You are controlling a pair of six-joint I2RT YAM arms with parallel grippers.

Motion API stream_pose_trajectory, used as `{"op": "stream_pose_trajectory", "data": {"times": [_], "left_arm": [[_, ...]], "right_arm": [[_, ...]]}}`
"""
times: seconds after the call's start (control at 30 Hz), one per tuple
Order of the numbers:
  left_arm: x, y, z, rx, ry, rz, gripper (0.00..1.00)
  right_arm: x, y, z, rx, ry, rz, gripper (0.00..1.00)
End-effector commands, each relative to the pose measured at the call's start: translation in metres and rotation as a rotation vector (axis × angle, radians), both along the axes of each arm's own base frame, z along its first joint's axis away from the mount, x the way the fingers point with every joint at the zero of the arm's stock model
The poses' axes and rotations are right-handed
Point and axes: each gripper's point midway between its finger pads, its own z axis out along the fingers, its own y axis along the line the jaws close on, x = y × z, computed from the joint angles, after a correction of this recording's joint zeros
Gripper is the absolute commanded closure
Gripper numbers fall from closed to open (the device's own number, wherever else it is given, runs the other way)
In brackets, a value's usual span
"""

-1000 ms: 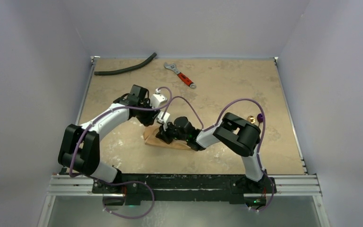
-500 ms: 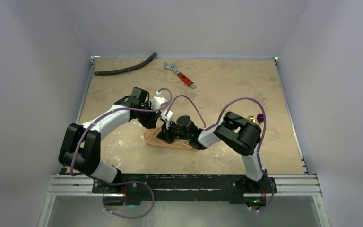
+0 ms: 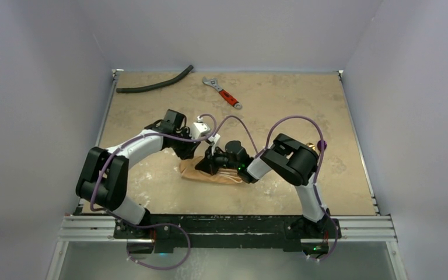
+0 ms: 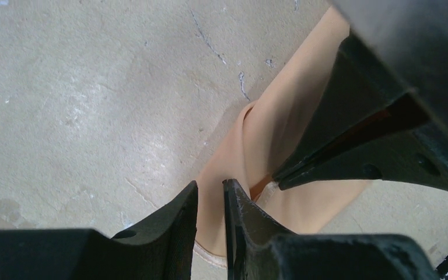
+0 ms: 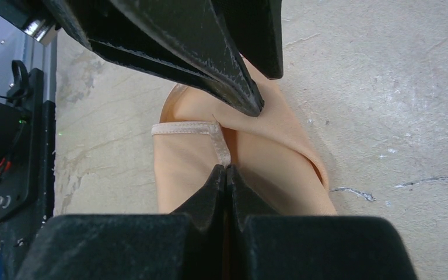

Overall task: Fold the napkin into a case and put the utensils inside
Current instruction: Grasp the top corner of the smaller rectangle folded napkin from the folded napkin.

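Note:
The peach-orange napkin lies folded small on the table, near the middle. My right gripper is shut on its stitched hem at the cloth's top. My left gripper comes down from the far left, its fingertips a narrow gap apart over a raised fold of the napkin. The fold shows through the gap. I cannot tell whether they pinch it. The two grippers nearly touch. The utensils, gold and purple, lie at the right, mostly hidden behind my right arm's elbow.
A curved black hose lies at the far left and a red-handled wrench at the far middle. The table's metal rail runs along the near edge. Purple cables loop over both arms.
My left gripper has moved right and down onto the napkin, beside the right gripper. The right gripper has shifted slightly right, with the napkin's hem still in it.

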Motion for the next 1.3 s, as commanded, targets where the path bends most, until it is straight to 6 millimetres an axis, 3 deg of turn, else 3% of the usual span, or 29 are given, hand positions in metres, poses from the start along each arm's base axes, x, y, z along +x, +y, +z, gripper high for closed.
{"op": "stream_pose_trajectory", "data": {"times": [0.0,0.37,0.63,0.8,0.93,1.07,1.27], "left_arm": [[-0.002,-0.008,-0.008,0.003,-0.014,-0.072,0.78],[-0.017,-0.002,-0.022,0.11,-0.036,-0.163,0.71],[-0.044,-0.018,0.001,0.002,0.077,-0.234,0.63],[-0.05,-0.015,-0.003,0.009,0.073,-0.265,0.63],[-0.046,-0.011,-0.001,0.008,0.047,-0.249,0.64],[-0.024,-0.005,0.024,-0.105,0.035,-0.151,0.65],[-0.024,-0.002,0.032,-0.117,-0.008,-0.18,0.65]], "right_arm": [[-0.002,-0.008,-0.014,-0.004,0.077,-0.008,1.0],[0.009,-0.012,-0.021,0.015,0.145,-0.031,1.0],[0.011,-0.011,-0.025,0.005,0.153,-0.033,1.0],[0.015,-0.013,-0.027,-0.003,0.167,-0.053,1.0],[0.02,-0.014,-0.031,-0.007,0.185,-0.073,1.0],[0.022,-0.014,-0.037,-0.017,0.205,-0.088,1.0],[0.027,-0.015,-0.036,-0.011,0.212,-0.11,1.0]]}}
